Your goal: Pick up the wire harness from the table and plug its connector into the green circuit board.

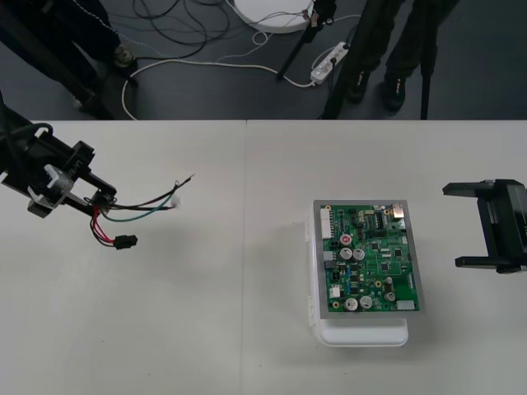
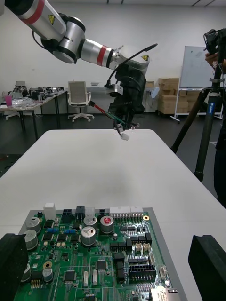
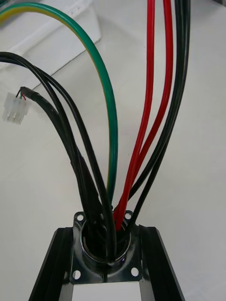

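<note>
Harness (image 3: 106, 237) — one — clamped in left gripper (image 1: 99, 202).

At the table's right edge the right gripper (image 1: 454, 225) is cut off behind its fingers. The left gripper (image 1: 100, 202) half hides the wire harness's (image 1: 125, 242) socket (image 3: 104, 244); the circuit board's (image 1: 370, 259) print is unreadable.

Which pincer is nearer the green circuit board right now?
Right. The right pincer stands open just beside the circuit board; the left pincer is far off to its left, shut on the harness.
</note>
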Robot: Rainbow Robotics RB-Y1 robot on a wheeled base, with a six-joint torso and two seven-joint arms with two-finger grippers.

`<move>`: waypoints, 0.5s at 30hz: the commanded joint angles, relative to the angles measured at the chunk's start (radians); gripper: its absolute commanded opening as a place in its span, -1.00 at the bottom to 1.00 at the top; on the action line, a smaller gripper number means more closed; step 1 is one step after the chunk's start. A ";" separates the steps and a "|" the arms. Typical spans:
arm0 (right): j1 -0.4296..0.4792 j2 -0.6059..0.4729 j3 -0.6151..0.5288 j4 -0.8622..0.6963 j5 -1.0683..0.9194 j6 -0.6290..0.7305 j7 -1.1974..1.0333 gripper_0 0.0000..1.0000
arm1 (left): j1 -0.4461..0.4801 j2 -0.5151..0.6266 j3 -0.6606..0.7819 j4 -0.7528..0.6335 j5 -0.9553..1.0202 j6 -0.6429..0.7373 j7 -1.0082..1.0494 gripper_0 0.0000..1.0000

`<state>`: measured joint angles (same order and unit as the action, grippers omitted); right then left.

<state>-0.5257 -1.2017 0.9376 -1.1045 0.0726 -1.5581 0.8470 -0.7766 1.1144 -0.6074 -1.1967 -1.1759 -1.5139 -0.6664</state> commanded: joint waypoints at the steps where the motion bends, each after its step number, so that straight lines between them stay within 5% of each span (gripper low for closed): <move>1: -0.030 0.004 0.003 0.005 -0.010 -0.013 -0.042 1.00 | 0.106 0.050 0.130 -0.107 -0.042 -0.057 0.117 -1.00; 15: -0.031 0.004 0.003 0.005 -0.010 -0.013 -0.059 1.00 | 0.338 -0.039 0.425 -0.347 -0.105 -0.057 0.432 -1.00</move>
<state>-0.5271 -1.2016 0.9376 -1.1027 0.0725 -1.5582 0.8417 -0.4848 1.1022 -0.2513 -1.4861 -1.2741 -1.5221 -0.3911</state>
